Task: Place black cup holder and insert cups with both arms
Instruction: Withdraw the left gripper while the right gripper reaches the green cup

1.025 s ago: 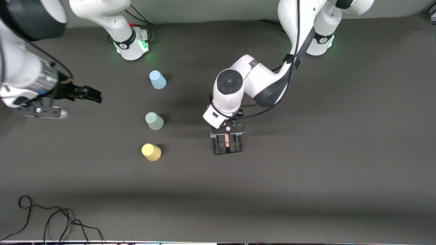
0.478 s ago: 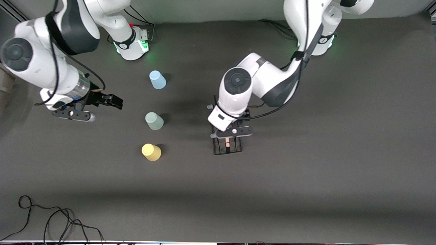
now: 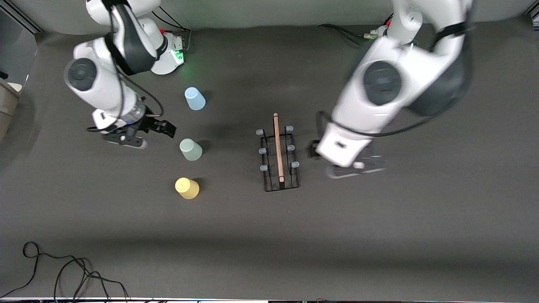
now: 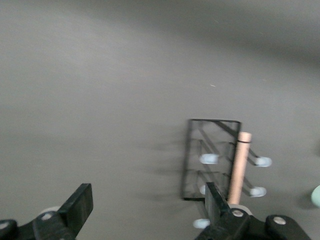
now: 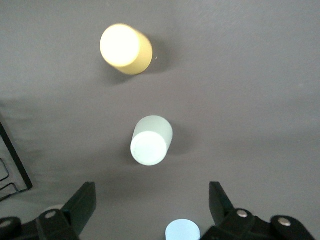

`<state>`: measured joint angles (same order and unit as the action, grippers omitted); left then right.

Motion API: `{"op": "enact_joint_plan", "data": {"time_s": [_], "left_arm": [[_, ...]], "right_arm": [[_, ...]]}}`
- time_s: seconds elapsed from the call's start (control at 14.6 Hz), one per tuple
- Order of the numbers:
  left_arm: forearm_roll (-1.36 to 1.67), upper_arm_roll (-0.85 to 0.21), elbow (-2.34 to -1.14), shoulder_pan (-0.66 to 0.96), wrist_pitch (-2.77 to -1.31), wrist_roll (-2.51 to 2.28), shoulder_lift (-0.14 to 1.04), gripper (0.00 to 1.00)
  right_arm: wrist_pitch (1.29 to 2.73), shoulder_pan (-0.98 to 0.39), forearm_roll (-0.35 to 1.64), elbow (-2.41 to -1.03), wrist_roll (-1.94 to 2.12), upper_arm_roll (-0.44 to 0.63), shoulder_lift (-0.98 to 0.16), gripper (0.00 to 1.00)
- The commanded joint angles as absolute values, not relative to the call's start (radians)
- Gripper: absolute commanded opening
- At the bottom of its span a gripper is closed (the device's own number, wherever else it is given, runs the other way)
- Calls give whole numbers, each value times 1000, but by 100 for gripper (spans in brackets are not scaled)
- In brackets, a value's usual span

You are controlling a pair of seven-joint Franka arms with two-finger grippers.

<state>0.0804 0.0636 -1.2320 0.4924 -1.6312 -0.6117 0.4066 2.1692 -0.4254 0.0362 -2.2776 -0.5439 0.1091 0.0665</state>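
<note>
Rack job done, cups job not started. Black cup holder [image 3: 278, 153] set down flat on the dark desk [image 3: 379, 235], near the middle, wooden rod on top, all six pegs bare. No hand touching the holder now.

Three cups not on pegs yet, all upside down in a row beside the holder, toward the right arm's end of the desk. Blue cup [image 3: 195, 99] farther from the front camera than the holder's middle. Green cup [image 3: 190, 150] about level with the holder. Yellow cup [image 3: 187, 188] nearer to the front camera, level with the holder's near end.

Left hand [image 3: 356, 166] up in the air just beside the holder, toward the left arm's end, fingers spread wide, nothing held. Right hand [image 3: 162, 127] high over the desk between the blue cup and the green cup, well apart from the holder, fingers spread wide too, nothing held. Looks ready to go for a cup, likely the green one.

Still to do: pick up each cup and slip one on a peg, three times.

Desk covered in dark grey cloth, plain and smooth. Black cable [image 3: 63, 269] curled at the corner nearest the front camera, well apart from the holder. Pale wall along the arms' bases.
</note>
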Motion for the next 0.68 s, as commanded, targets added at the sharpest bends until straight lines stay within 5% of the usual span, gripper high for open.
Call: {"op": "enact_joint_plan", "data": {"time_s": [0.0,0.34,0.61], "left_arm": [[58,60,-1252,384,-1554,-467,348,100],[14,57,-1262,186,-1514,-195,299,100],[14,60,-1437,135,-1606,-112,166,100]], "right_arm": [[2268,-472,43,-2330,-607,117,28,100],[2400,-497,43,-2358,-609,120,-81,100],[2476,-495,43,-2361,-609,123,-156,100]]}}
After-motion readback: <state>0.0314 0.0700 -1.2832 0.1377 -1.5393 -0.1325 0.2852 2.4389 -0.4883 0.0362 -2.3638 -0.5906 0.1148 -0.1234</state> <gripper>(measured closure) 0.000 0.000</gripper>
